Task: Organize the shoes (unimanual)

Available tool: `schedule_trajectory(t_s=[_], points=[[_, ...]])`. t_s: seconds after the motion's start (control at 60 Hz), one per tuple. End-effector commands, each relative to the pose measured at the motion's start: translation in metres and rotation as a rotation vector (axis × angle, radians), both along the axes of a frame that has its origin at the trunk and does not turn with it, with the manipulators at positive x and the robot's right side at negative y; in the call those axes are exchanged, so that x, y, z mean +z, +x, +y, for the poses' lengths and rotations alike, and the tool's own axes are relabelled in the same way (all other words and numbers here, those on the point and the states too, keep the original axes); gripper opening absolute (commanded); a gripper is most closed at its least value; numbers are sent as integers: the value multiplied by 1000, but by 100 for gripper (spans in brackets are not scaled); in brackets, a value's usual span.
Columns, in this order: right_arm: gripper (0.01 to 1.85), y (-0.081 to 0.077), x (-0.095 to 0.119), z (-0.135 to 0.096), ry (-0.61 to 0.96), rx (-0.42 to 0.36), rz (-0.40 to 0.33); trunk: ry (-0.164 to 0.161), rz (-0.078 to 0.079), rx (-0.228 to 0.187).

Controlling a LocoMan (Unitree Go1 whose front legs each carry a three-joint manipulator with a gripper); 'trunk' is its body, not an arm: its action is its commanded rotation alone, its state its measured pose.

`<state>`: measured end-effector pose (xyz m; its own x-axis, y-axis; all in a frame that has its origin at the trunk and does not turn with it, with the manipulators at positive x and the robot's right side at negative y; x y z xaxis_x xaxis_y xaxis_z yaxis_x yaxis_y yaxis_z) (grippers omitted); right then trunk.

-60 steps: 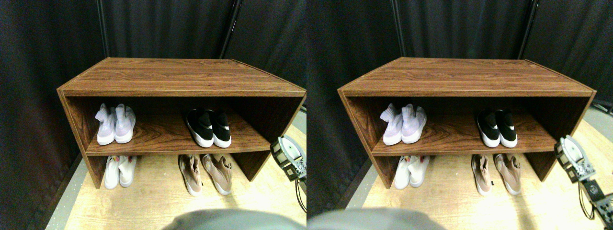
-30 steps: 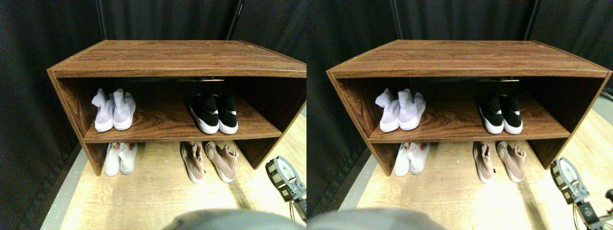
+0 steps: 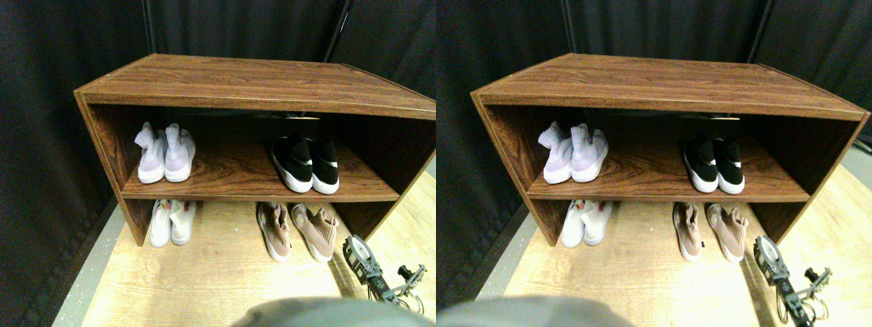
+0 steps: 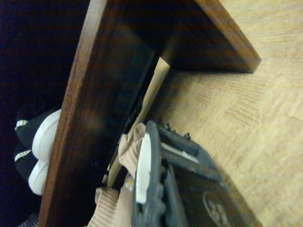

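Lowered and swung inward since the earlier frames, the gripper (image 3: 361, 255) now sits near the floor just beside the beige shoes (image 3: 300, 230) under the shelf (image 3: 259, 194); whether its jaws are apart I cannot tell. Pressing on could shove the nearer shoe askew. Only the wrist view shows beige knit (image 4: 125, 156) close against the jaw and the black shoes (image 4: 35, 142) edge-on.
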<state>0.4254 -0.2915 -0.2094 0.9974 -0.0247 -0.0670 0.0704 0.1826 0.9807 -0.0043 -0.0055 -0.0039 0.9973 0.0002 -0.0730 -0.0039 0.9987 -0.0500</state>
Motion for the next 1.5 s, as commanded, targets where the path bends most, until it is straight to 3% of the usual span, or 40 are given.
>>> schedule_trajectory(t_s=[0.017, 0.267, 0.517, 1.0, 1.133, 1.5], points=[[6, 13, -4, -2, -2, -46, -6, -27, 24, 8], [6, 35, -6, -7, 4, -87, 24, -27, 25, 7], [6, 45, -21, -9, 62, -82, 53, -28, 25, 17], [6, 53, -38, 23, 46, -67, 168, -51, 15, 62], [6, 54, -39, 29, 52, -11, 154, -55, 14, 68], [6, 47, -36, 47, 127, 37, 176, -57, 16, 71]])
